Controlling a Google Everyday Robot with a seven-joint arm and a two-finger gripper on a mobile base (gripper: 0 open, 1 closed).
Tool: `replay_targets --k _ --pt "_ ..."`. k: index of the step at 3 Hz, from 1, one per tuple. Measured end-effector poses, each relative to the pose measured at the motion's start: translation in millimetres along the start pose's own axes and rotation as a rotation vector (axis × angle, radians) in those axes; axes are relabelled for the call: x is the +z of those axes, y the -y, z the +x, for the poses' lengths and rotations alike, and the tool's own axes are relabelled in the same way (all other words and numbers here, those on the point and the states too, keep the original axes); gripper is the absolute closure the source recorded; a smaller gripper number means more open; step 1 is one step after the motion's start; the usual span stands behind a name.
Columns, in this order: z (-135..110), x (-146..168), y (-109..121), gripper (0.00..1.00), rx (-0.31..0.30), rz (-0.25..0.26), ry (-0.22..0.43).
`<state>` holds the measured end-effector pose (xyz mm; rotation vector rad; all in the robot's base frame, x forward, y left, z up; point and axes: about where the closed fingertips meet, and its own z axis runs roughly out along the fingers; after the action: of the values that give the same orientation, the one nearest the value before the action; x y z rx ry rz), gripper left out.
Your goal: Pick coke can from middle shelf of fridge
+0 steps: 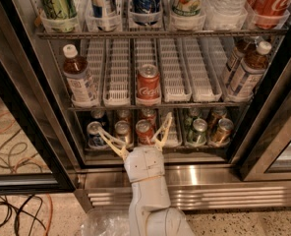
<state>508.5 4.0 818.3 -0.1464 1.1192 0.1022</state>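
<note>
The coke can [148, 84] is red with white script and a silver top. It stands upright at the front of a white slotted lane tray on the middle shelf [175, 73] of the fridge [194, 173]. Brown tea bottles stand at the shelf's left end [79, 80] and right end [246, 73]. My gripper [134, 134] is open, its two pale fingers spread wide in front of the bottom rack of small cans. It is below the coke can and holds nothing.
The top rack [160, 32] holds tall cans and bottles, including a big red Coca-Cola can [271, 1]. The bottom rack holds several small mixed cans [199, 130]. Black door frames stand at the left [22, 112] and right [273, 112]. Cables [13, 210] lie on the floor.
</note>
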Motion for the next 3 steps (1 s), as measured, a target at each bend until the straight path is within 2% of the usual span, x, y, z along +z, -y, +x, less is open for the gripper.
replay_targets --k 2,3 --pt "0.0 0.1 -0.1 0.38 -0.002 -0.001 0.001" --pt "0.1 0.4 0.0 0.35 -0.001 0.000 0.001"
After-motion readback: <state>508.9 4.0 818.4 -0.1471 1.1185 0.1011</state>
